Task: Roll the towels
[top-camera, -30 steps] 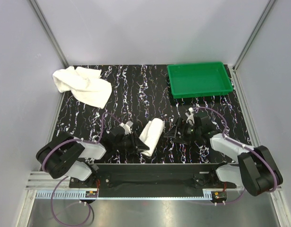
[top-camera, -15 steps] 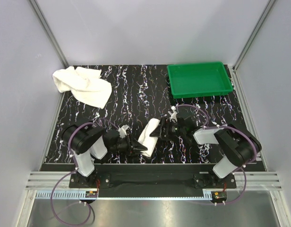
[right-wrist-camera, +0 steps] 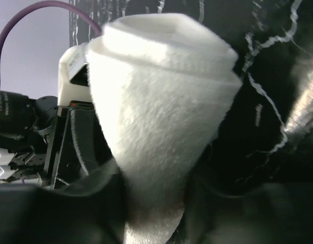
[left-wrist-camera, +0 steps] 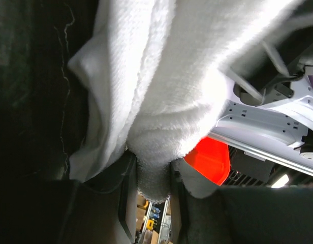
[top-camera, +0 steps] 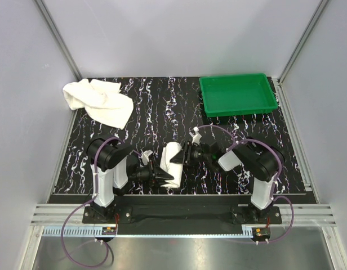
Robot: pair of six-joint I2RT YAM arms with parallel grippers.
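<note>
Terrycloth, white and nubbly, makes up both towels. The smaller towel (top-camera: 172, 159) is a fat roll showing spiral layers at one end, at the near centre of the black marbled table (top-camera: 162, 107). The left gripper (top-camera: 163, 176) pinches a fold of it tight, and the right gripper (top-camera: 183, 154) squeezes the roll's other end between its fingers. The larger towel (top-camera: 100, 101) lies crumpled at the far left corner. The green tray (top-camera: 241, 110), shallow, rectangular plastic, sits far right; both towels lie outside it.

1 overhead camera looks down from behind; 2 wrist cameras closely share the small towel (top-camera: 172, 156).
</note>
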